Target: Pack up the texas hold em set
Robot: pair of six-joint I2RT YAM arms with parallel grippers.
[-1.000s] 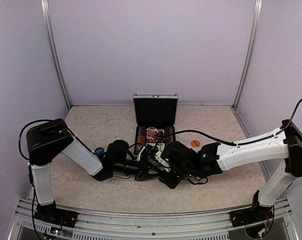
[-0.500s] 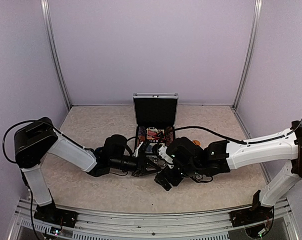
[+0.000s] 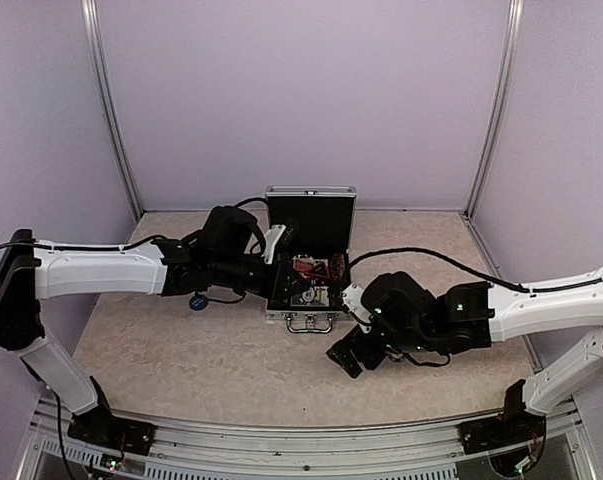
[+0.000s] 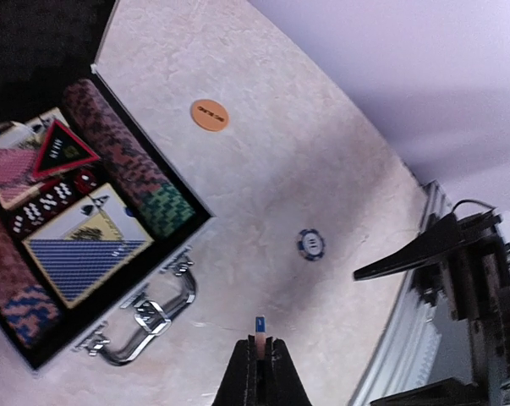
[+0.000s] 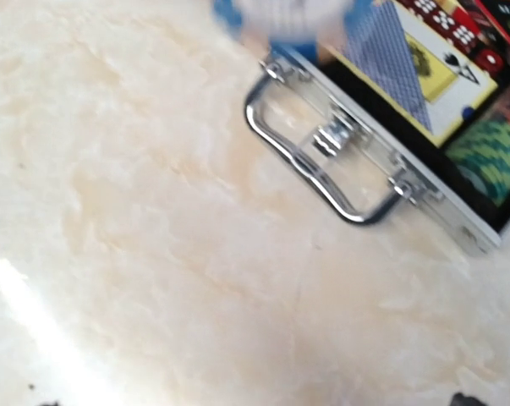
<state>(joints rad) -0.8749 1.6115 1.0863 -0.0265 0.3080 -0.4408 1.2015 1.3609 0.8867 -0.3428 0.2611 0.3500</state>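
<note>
Neatly inside open case (image 3: 311,222): decks (image 4: 81,258), chips (image 4: 123,152), dice (image 4: 47,199); left tool (image 4: 256,342) pressed together, right tool (image 3: 353,352) spread.

Lab test cell: bare lavender walls (image 3: 301,100), aluminium frame posts (image 3: 111,110), robot arms (image 3: 101,272) on beige tabletop (image 3: 181,345).

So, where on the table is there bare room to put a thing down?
Bare table lies near the front edge, in front of the left arm and the blue chip. Another patch lies right of the case lid, beyond the right arm. Crowded: the left claw by the left side of the case, the right claw before its handle.
</note>
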